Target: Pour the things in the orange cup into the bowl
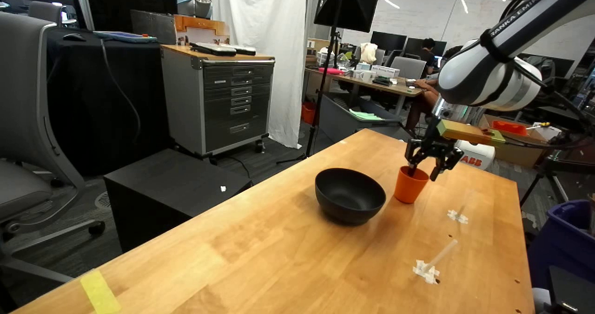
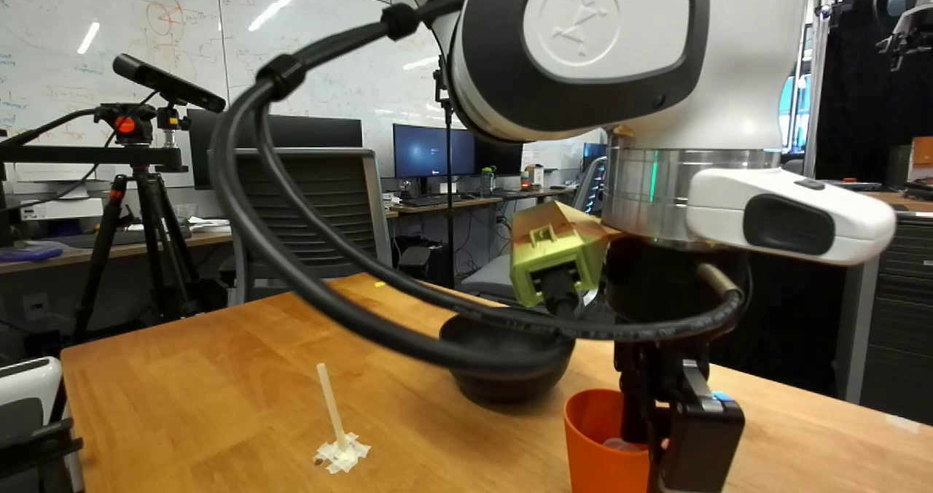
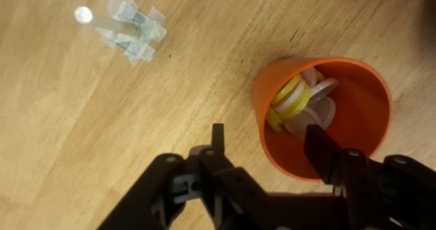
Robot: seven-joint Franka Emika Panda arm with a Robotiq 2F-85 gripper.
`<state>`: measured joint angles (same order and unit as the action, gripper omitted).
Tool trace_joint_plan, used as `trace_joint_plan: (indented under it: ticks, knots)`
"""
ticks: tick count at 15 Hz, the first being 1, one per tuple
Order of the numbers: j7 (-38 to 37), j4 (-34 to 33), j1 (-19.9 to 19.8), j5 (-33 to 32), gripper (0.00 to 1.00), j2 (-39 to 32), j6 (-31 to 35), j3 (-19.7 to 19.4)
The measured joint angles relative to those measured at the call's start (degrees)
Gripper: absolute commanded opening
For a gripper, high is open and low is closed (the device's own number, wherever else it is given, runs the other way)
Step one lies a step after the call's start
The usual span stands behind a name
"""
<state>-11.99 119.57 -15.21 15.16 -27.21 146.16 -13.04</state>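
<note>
The orange cup point(image 1: 409, 189) stands on the wooden table; it also shows in an exterior view point(image 2: 601, 464) and large in the wrist view point(image 3: 366, 97). Inside it lie the things, yellow and whitish translucent discs point(image 3: 295, 99), heaped against one side. My gripper point(image 3: 265, 131) is open and low at the cup. One finger reaches inside the cup and the other is outside, with the cup's wall between them, apart from both in the wrist view. The black bowl point(image 1: 348, 215) stands beside the cup; it is partly hidden by the arm's cable in an exterior view point(image 2: 503, 387).
Two thin pale sticks stand taped to the table with white scraps point(image 1: 426, 271) point(image 1: 458, 216); one shows in the wrist view point(image 3: 136, 32). Yellow tape point(image 1: 100, 291) marks a table corner. A thick black cable loop point(image 2: 321, 281) hangs from the arm over the table.
</note>
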Motion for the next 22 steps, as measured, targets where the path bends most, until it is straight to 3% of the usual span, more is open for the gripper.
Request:
trace_joint_plan:
  ticks: [3, 6, 14, 22]
  knots:
    - [0.0, 0.0, -0.1, 0.5, 0.12, 0.0, 0.3, 0.2]
    - [0.0, -0.1, -0.2, 0.9, 0.02, 0.0, 0.6, 0.4]
    - [0.0, -0.4, -0.1, 1.1, 0.05, -0.2, 2.2, 0.7]
    - [0.0, 1.1, 1.1, -0.8, 0.05, 0.2, 10.7, 0.7]
